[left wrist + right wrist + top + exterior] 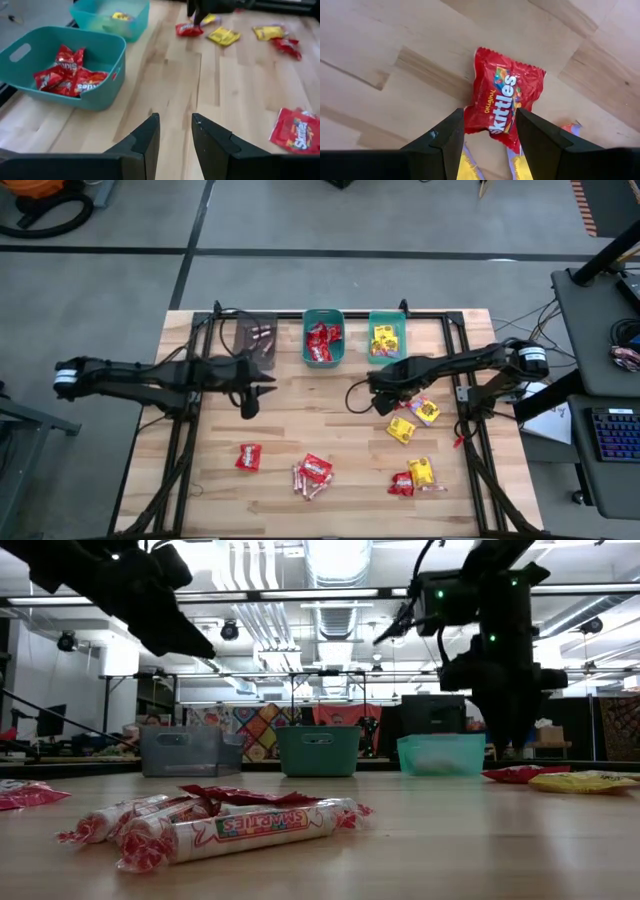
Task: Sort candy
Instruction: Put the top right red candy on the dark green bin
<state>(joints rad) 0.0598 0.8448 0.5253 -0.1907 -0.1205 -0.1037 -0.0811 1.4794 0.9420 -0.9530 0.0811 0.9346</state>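
Observation:
My right gripper (487,117) is open and points down just above a glossy red candy packet (502,102), one finger over each of its long sides. The packet lies flat on the table, partly on yellow packets (465,167). It also shows in the left wrist view (189,30) and the low view (515,774), under the right gripper (383,402). My left gripper (250,402) is open and empty above the bare table near the grey bin (255,340). In its own view (175,120) nothing lies between the fingers.
At the far edge stand a grey bin with pinkish sticks, a teal bin (323,340) with red packets and a teal bin (387,337) with yellow packets. Loose candy lies near the front: a red packet (248,457), a stick-and-red cluster (312,475), and yellow and red packets (415,475).

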